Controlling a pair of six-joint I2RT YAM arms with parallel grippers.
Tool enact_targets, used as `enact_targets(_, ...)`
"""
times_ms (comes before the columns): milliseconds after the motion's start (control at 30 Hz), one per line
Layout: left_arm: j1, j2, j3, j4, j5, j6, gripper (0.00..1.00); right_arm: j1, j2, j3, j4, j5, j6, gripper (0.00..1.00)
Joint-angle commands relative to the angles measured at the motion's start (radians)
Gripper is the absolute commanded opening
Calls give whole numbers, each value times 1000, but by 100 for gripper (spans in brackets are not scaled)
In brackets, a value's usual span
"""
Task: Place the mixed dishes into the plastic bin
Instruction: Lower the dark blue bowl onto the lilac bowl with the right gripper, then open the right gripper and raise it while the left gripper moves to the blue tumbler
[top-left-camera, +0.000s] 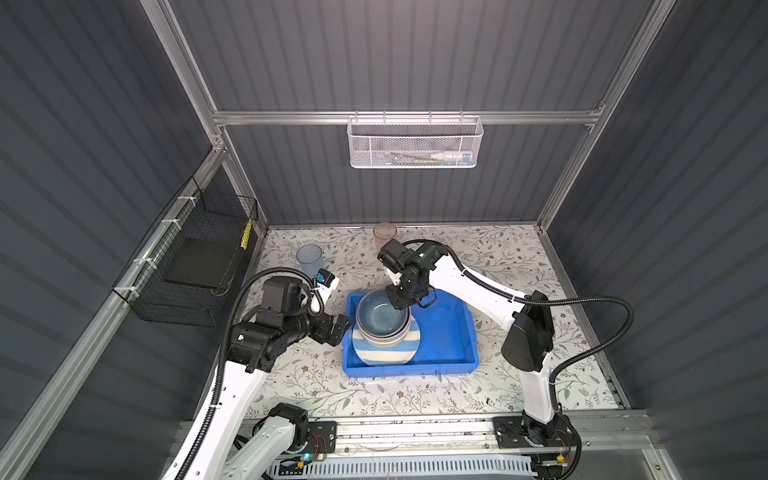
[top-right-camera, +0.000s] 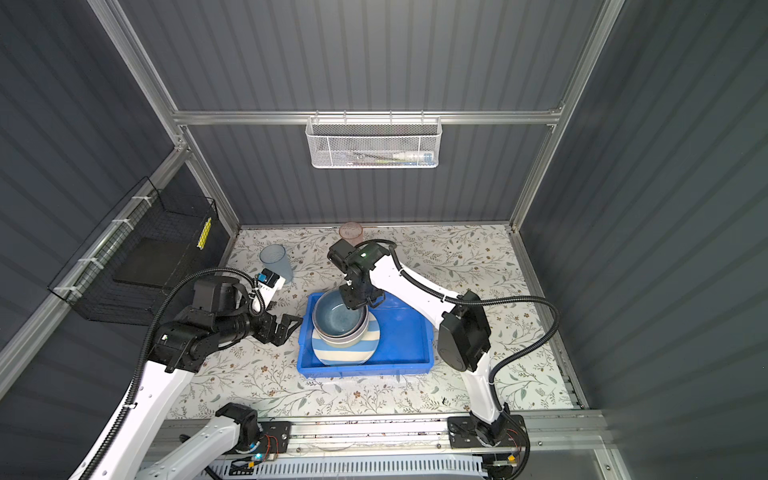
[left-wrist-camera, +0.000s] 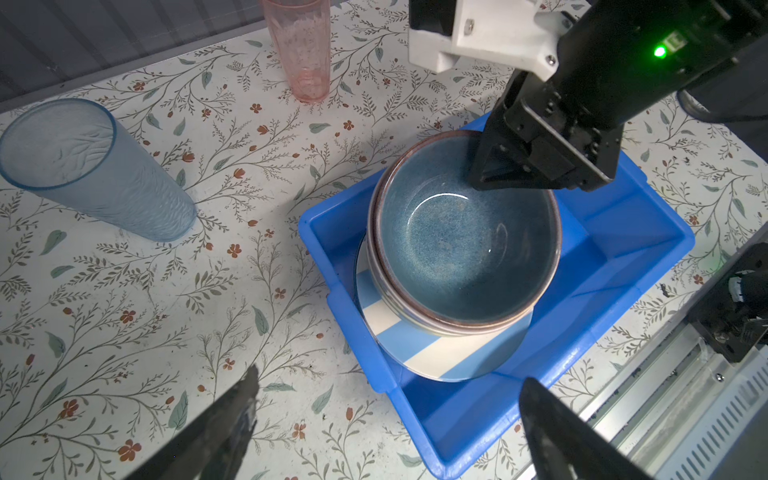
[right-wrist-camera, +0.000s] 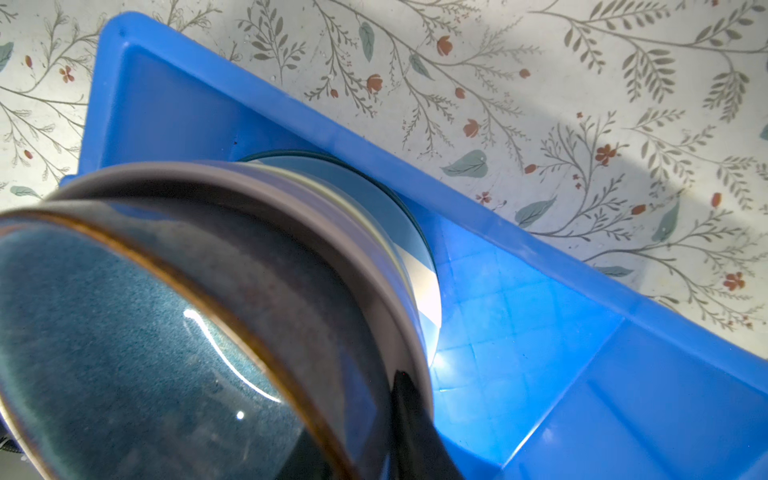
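Two arms work over the floral table (top-left-camera: 374, 399). Nearest us, the left gripper (top-left-camera: 340, 331) hangs just outside the left wall of the plastic bin (top-left-camera: 446, 336), its jaws spread wide and holding nothing; in the left wrist view we see both fingers well apart with bare table and bin between them. The bin sits near the middle of the table, and its right half is bare blue floor. In its left half we note the blue-white striped plate (top-left-camera: 382, 353) lying flat, its near edge close to the bin's near wall. On the plate's far part stands a nest of three bowls: a pale bowl (top-left-camera: 390, 341) lowest, the lilac bowl (right-wrist-camera: 291, 193) inside it, and the dark blue bowl (top-left-camera: 380, 313) on top, mouth up. The right gripper (top-left-camera: 397, 303) points down at the dark blue bowl's far right rim, one finger outside the wall in the right wrist view; we cannot tell whether it clamps the rim or is letting go. Farther back, both upright on the table and outside the bin, stand the blue tumbler (top-left-camera: 311, 259) at the left and the pink tumbler (top-left-camera: 384, 236) by the back edge. Beyond, a black wire basket (top-left-camera: 195, 257) hangs on the left wall and a white mesh basket (top-left-camera: 415, 143) on the back rail.
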Motion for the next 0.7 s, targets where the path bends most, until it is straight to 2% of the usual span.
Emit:
enact_targets(0,7,2,24,9,-2,-18,100,4,-30,-13,-11,9,10,28)
enact_targets(167,7,17,37,14,-4,-36,100,5,-43,-12,-11,10,10,36)
enact_targets(500,7,25,34,74,-16,-64,100,5,-75,-11,2,11,21,45)
enact_targets(667,7,69,64,63,-71,-92,100,5,-88,-9,8,13,23,49)
